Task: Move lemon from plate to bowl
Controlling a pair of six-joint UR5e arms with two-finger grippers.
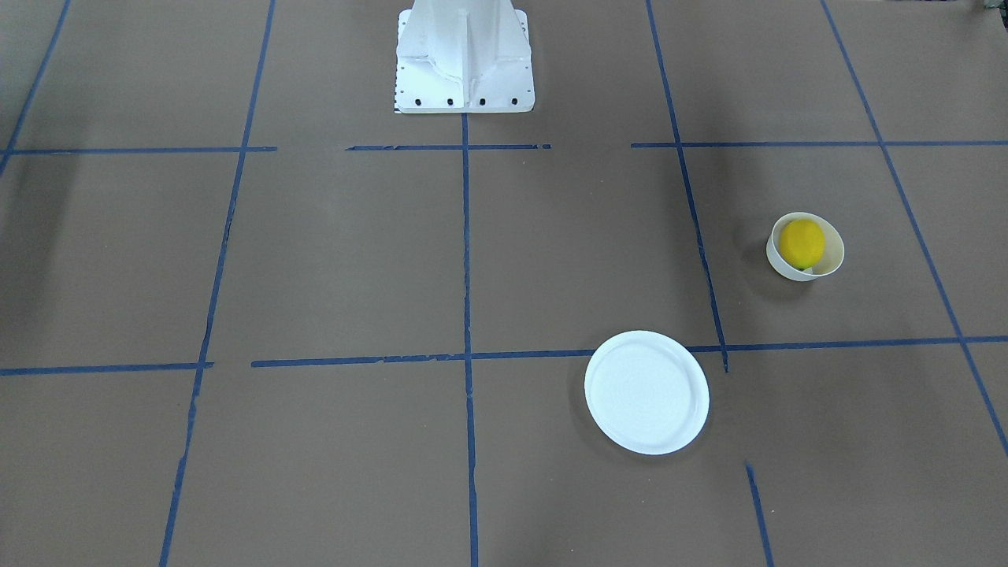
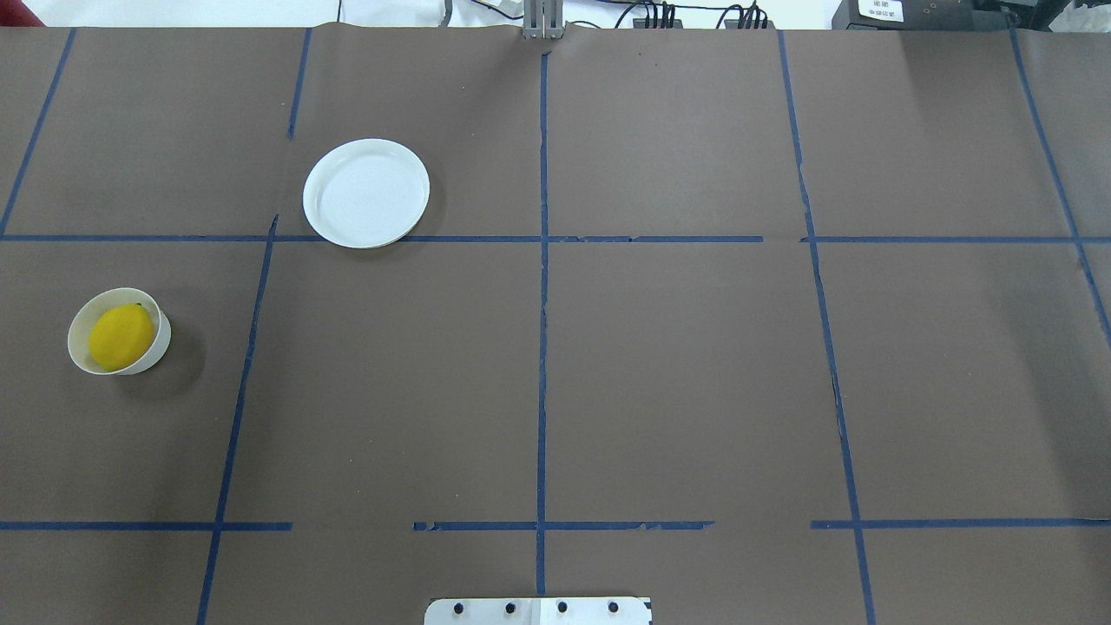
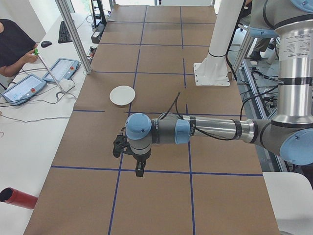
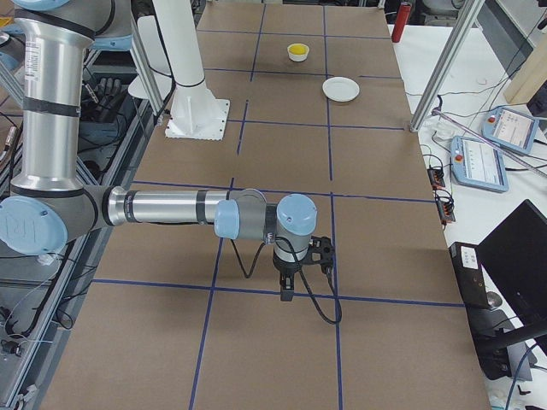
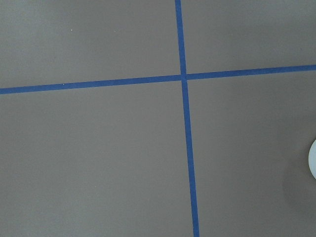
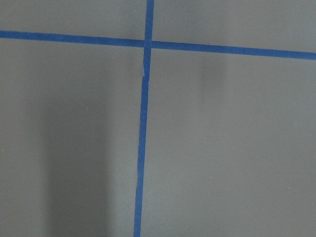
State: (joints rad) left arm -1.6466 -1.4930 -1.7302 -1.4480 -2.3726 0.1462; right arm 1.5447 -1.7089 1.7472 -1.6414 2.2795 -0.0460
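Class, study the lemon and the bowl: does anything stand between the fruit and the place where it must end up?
Nothing visible does. The lemon already lies inside the bowl. The plate stands empty, apart from the bowl, on the brown table.

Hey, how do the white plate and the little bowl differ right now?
The plate is flat and wide; the bowl is deep and narrower. The plate lies empty; the bowl holds the lemon. The plate is bright white, the bowl slightly creamier. Both are round and rest on the brown table, apart.
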